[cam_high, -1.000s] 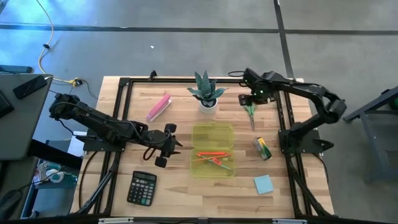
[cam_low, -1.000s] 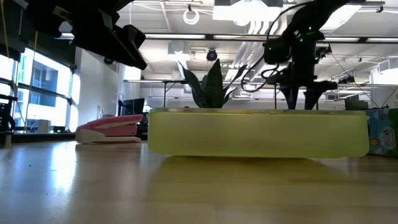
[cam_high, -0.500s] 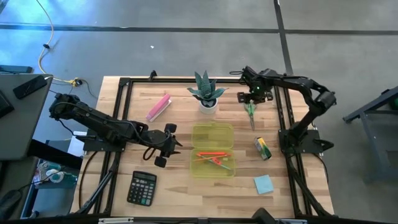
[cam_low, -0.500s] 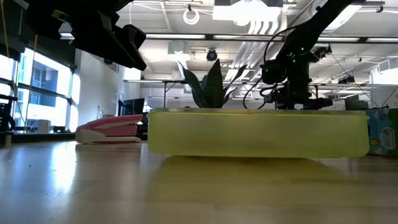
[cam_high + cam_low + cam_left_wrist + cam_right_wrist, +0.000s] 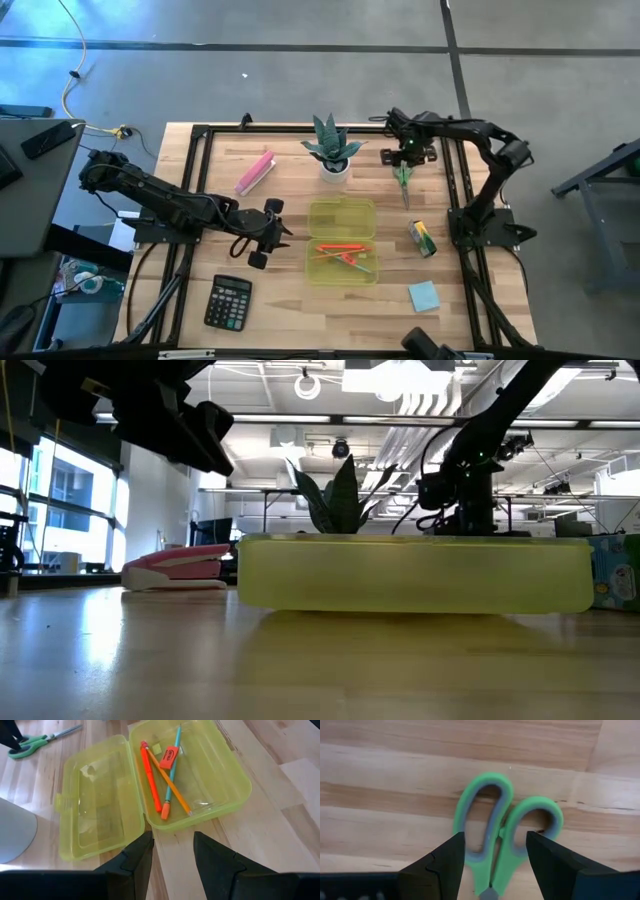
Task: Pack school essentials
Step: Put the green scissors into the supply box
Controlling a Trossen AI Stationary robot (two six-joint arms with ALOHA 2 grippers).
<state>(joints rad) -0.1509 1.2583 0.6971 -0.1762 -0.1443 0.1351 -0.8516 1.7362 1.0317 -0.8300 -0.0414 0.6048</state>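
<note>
Fingers of the right gripper point(image 5: 492, 865) stand apart over the green-handled scissors point(image 5: 500, 827), one finger at the left loop's outer edge, the other over the right loop's opening, not yet closed on them; the scissors lie flat on the table point(image 5: 285, 310). In the high view this gripper point(image 5: 402, 160) sits in the upper right of the frame, over the handle end of the scissors point(image 5: 403, 182), just right of the potted plant point(image 5: 333, 147). Compared with a second ago the right arm has folded in: its elbow has drawn closer to the post, and in the low view the gripper point(image 5: 470, 520) has dropped from level with the case rim to just behind it.

Left gripper point(image 5: 272, 228), centre left of the high view, has not moved; its fingers point(image 5: 137, 857) are parted and hold nothing, hovering just beside the open yellow-green case point(image 5: 100, 827). Inside the case lie the orange pencil point(image 5: 170, 782), green pencil point(image 5: 172, 767), red-orange pen-like tool point(image 5: 151, 782) and an orange eraser point(image 5: 169, 756).

Lower right of the high view: the small green/yellow block point(image 5: 422, 238) and light-blue square note pad point(image 5: 424, 296), unchanged
</note>
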